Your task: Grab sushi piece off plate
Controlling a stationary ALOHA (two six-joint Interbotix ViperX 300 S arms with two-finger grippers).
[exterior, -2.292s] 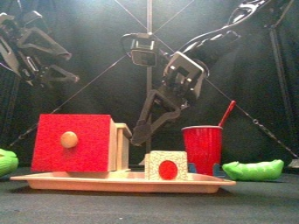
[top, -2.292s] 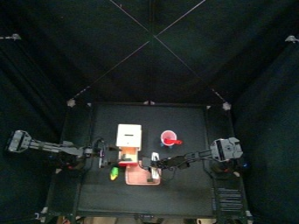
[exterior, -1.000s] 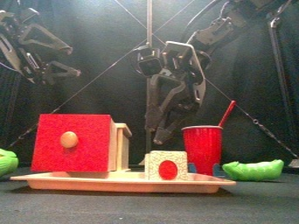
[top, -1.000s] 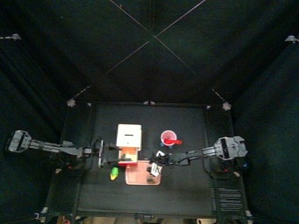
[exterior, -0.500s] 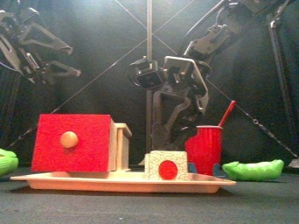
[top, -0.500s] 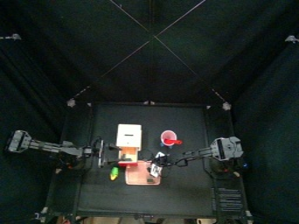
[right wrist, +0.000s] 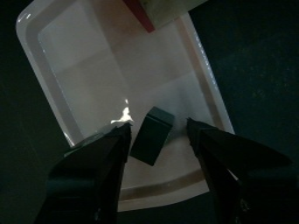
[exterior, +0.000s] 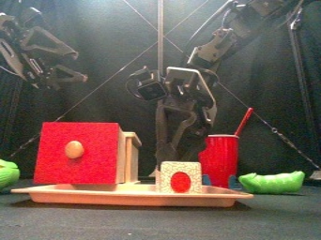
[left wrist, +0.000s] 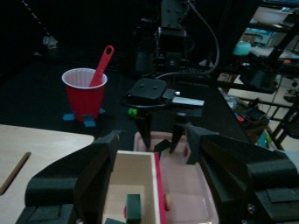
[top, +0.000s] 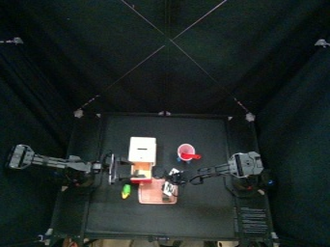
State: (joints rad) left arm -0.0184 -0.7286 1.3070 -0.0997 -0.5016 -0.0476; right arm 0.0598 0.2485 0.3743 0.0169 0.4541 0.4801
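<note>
The salmon-pink plate (exterior: 126, 194) lies at the table's front; it also shows in the top view (top: 157, 196) and the right wrist view (right wrist: 100, 74). The sushi piece (exterior: 179, 176), a white block with a red centre, stands on the plate right of the red-fronted box (exterior: 78, 153). My right gripper (exterior: 179, 155) hangs just above and behind the piece, open. In the right wrist view the gripper (right wrist: 158, 131) has one jaw on each side of the sushi piece (right wrist: 149, 138), not closed on it. My left gripper (left wrist: 152, 140) is open to the left of the plate, also in the top view (top: 125, 174).
The cream-white box (top: 142, 150) stands behind the plate. A red cup (exterior: 222, 157) with a red stick stands to the right. Green objects lie at the front left (exterior: 7, 173) and front right (exterior: 273, 181). Black curtains surround the table.
My right gripper has come down from higher up to just above the sushi piece on the plate. The left arm has not moved.
</note>
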